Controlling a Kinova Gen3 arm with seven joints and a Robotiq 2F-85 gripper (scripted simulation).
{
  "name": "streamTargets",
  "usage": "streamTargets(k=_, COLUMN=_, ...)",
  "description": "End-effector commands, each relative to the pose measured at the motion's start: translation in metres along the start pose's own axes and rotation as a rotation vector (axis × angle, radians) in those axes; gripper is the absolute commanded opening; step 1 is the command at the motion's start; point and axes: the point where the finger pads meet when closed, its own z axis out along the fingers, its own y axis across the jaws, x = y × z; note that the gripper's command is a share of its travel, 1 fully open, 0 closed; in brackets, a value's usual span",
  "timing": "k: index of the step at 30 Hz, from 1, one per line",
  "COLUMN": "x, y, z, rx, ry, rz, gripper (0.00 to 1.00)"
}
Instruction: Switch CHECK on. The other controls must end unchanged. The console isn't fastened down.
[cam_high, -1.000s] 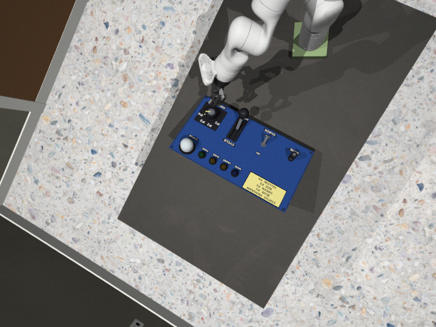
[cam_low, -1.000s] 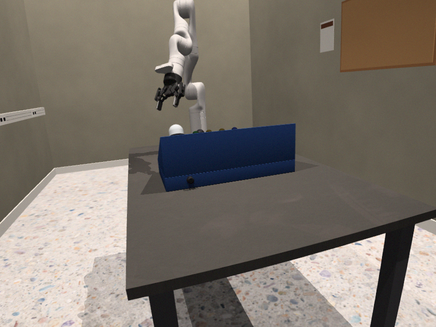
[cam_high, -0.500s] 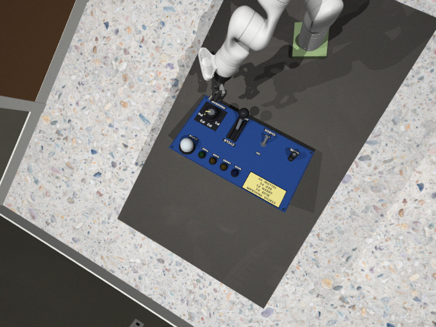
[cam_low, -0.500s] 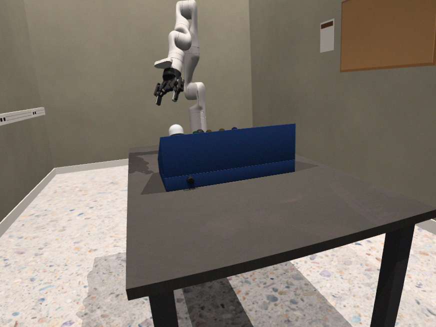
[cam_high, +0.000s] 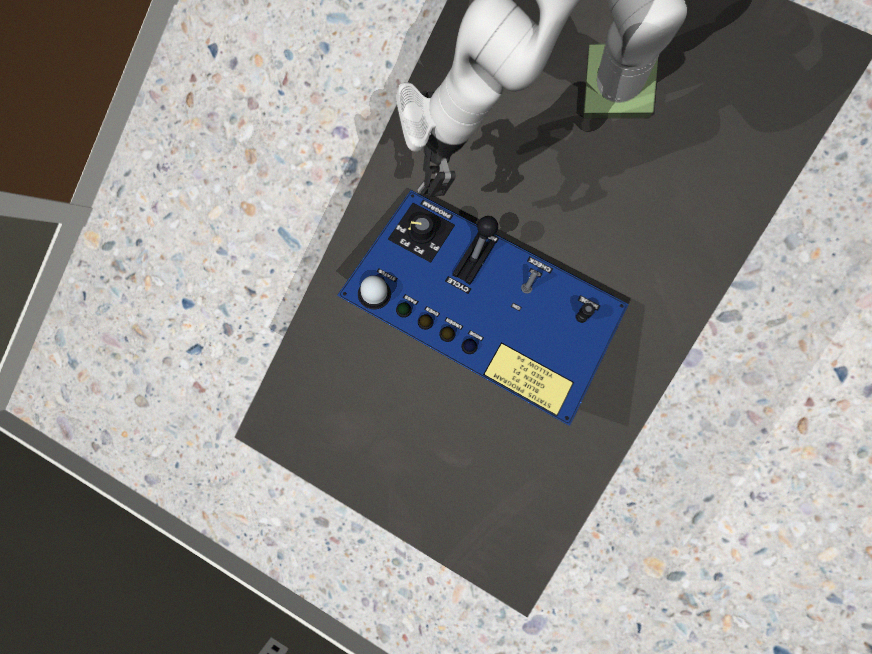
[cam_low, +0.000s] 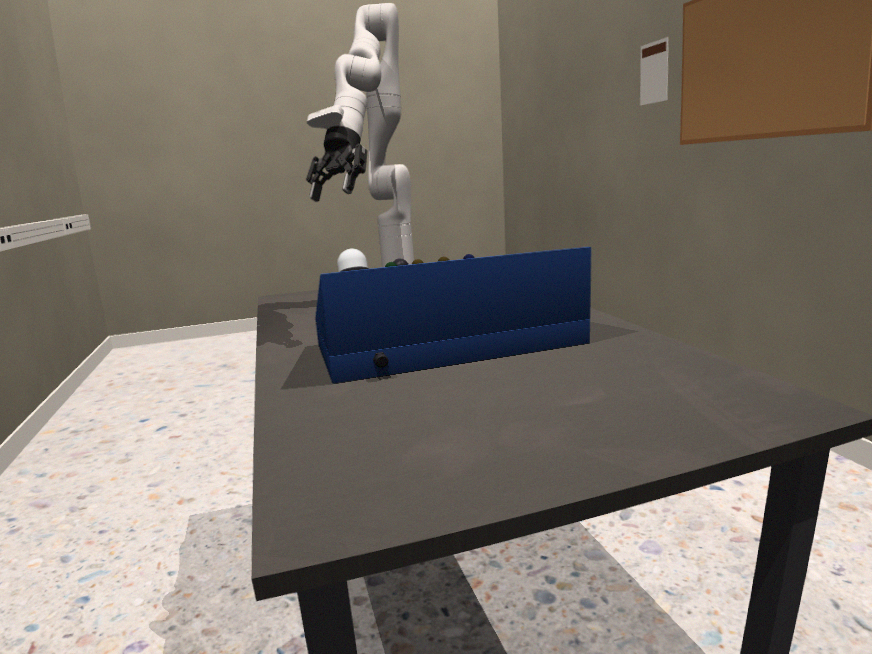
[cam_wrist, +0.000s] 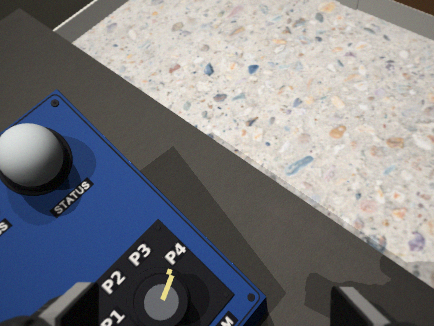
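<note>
The blue console (cam_high: 486, 306) sits on the dark table, seen from behind in the exterior view (cam_low: 454, 302). Its CHECK toggle switch (cam_high: 530, 280) is a small metal lever near the console's middle. My gripper (cam_high: 436, 179) is open and empty, high above the console's corner by the PROGRAM dial (cam_high: 416, 230), far from CHECK. In the exterior view the gripper (cam_low: 334, 172) hangs well above the console. The wrist view shows the PROGRAM dial (cam_wrist: 160, 300) pointing at P4 and the white STATUS dome (cam_wrist: 29, 152); both fingertips show at its bottom edge.
The console also has a black-knobbed CYCLE lever (cam_high: 478, 249), a small black knob (cam_high: 586, 309), four round lamps (cam_high: 436, 327) and a yellow legend plate (cam_high: 528, 378). A small knob (cam_low: 381, 360) sticks out of the console's back. The arm's base stands on a green pad (cam_high: 619, 80).
</note>
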Motion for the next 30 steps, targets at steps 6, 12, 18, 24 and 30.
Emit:
streamTargets(k=6, x=0.003, y=0.002, z=-0.008, rx=0.001, ry=0.000, rz=0.000, gripper=1.00)
streamTargets(k=12, x=0.004, y=0.003, z=-0.012, rx=0.001, ry=0.000, rz=0.000, gripper=1.00)
streamTargets(k=18, x=0.004, y=0.003, z=-0.013, rx=0.001, ry=0.000, rz=0.000, gripper=1.00)
streamTargets(k=24, x=0.004, y=0.003, z=-0.014, rx=0.001, ry=0.000, rz=0.000, gripper=1.00)
streamTargets(k=30, x=-0.002, y=-0.005, z=-0.014, rx=0.012, ry=-0.004, rz=-0.021, gripper=1.00)
